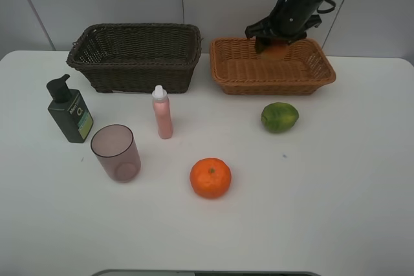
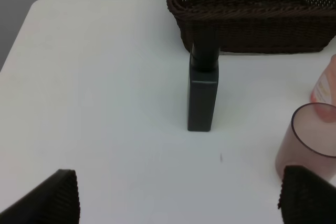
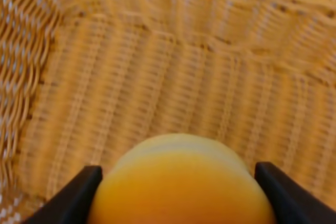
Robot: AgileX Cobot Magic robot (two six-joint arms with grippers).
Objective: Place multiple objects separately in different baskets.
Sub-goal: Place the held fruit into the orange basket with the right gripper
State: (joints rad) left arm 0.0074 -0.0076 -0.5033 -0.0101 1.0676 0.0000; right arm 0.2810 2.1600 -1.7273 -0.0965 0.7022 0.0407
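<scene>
My right gripper (image 1: 274, 42) hangs over the back of the orange-tan basket (image 1: 278, 86), shut on the red-yellow fruit (image 1: 278, 50). In the right wrist view the fruit (image 3: 181, 182) sits between both fingers above the basket floor (image 3: 157, 77). The left gripper (image 2: 181, 198) is open and empty over the table, short of the dark green pump bottle (image 2: 203, 90) and the pinkish cup (image 2: 310, 140). On the table stand the pump bottle (image 1: 70, 111), cup (image 1: 116, 153) and pink bottle (image 1: 162, 113). The orange (image 1: 210, 178) and green fruit (image 1: 279, 116) lie nearby.
The dark brown basket (image 1: 139, 72) stands at the back left beside the tan one, with nothing visible inside. A white wall rises right behind both baskets. The left arm itself is outside the exterior high view.
</scene>
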